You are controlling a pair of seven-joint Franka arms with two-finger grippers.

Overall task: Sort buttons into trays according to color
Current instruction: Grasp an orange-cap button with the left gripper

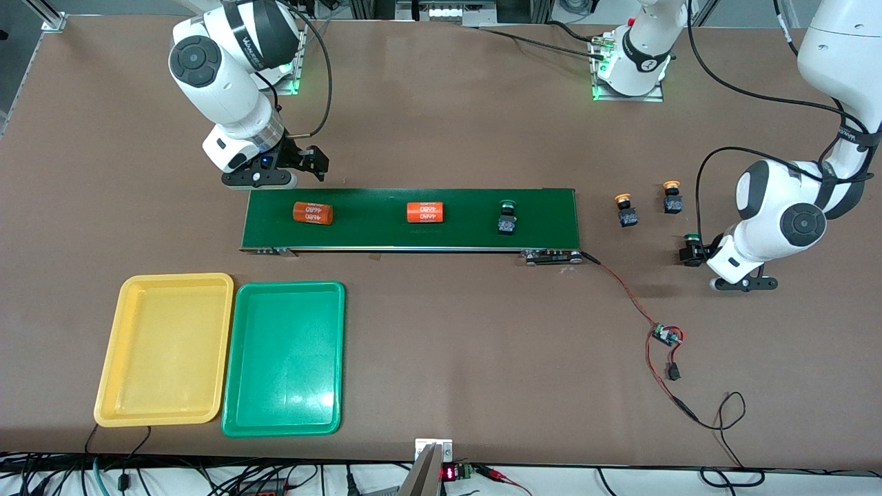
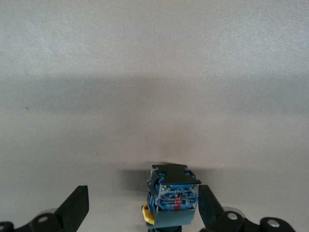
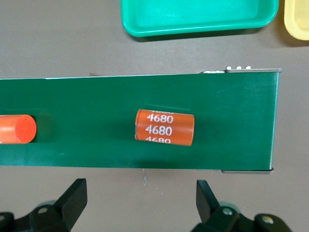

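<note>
The left gripper [image 2: 140, 212] stood open around a green-capped button [image 1: 691, 249]; the right gripper [image 3: 140, 205] waited open beside the conveyor belt [image 1: 413, 238], 1 orange cylinder [image 3: 164, 127] before it.

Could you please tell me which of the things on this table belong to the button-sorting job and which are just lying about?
Part of the job:
green buttons
yellow-orange buttons
yellow tray
green tray

Lying about:
orange cylinders
conveyor belt
small circuit board

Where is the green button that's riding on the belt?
The green button stands on the belt, toward the left arm's end of it, beside the nearer of two orange cylinders.
</note>
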